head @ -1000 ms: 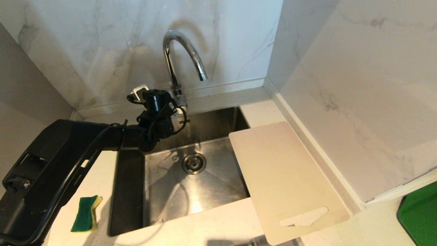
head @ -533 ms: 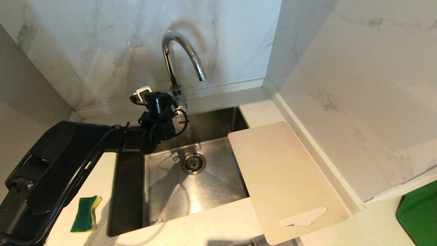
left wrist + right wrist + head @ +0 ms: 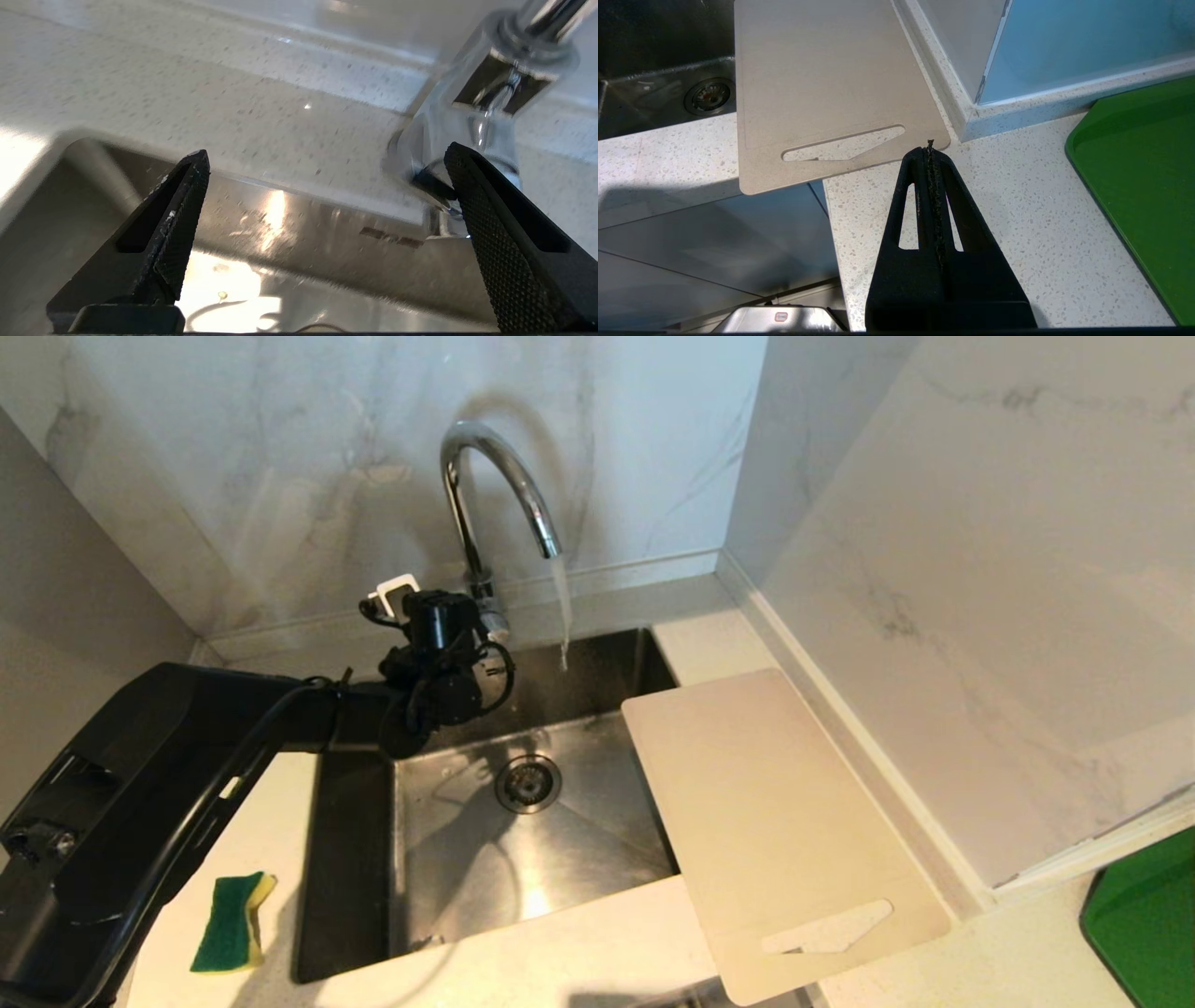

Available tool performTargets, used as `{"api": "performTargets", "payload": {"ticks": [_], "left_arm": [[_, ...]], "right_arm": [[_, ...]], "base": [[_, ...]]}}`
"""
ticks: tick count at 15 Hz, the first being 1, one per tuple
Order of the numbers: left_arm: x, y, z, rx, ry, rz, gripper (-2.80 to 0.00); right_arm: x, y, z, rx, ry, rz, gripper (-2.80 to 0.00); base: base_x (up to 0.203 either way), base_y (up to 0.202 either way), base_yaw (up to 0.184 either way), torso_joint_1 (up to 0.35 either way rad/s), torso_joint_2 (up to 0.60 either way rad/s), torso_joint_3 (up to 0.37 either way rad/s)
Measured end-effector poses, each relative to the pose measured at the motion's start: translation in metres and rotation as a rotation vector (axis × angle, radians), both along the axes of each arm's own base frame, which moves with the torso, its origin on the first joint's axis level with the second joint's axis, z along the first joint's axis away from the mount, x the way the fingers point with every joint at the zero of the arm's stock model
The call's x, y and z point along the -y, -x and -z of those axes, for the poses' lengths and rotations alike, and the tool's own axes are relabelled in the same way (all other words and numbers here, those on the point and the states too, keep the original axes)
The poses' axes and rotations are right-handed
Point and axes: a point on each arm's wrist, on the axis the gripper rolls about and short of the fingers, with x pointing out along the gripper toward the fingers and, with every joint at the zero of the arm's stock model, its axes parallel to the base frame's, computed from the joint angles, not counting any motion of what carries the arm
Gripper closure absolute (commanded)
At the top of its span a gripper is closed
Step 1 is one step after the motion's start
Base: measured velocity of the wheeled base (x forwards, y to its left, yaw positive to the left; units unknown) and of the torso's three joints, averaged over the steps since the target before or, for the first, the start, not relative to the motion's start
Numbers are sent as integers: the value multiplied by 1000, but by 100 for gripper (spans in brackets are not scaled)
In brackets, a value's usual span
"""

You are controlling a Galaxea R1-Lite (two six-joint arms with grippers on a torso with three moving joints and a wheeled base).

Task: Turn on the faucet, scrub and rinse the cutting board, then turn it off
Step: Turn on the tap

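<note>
Faucet point(image 3: 495, 495) water is running: a thin stream falls from the spout into the far part of the sink point(image 3: 448, 896), so the first step looks done. The left pincer point(image 3: 327, 168) sits at the tap's base with its jaws wide apart, one finger point(image 3: 495, 224) right against the chrome body where the small lever sits, holding nothing; a nudge suits a thin lever better than a clamp. The cutting board point(image 3: 775, 831) lies flat on the right, its far-left corner overhanging the basin and its handle slot nearest, within easy reach of the stream. A green and yellow sponge point(image 3: 229, 933) waits on the bench point(image 3: 597, 952), near left. The right pincer point(image 3: 930, 154) is pressed together, parked just beside the board's near edge.
</note>
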Motion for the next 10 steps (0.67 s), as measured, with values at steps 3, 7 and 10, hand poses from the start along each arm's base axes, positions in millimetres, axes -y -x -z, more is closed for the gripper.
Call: {"api": "performTargets", "payload": {"ticks": [3, 7, 10], "left_arm": [[1, 5, 2, -19, -7, -2, -280], [4, 11, -1, -25, -3, 5, -280], [6, 15, -6, -17, 5, 13, -280]], "right_arm": [[0, 0, 0, 0, 0, 0, 0], [0, 0, 0, 0, 0, 0, 0], [0, 0, 0, 0, 0, 0, 0]], "base": [[0, 0, 0, 0, 0, 0], [0, 0, 0, 0, 0, 0], [0, 0, 0, 0, 0, 0]]}}
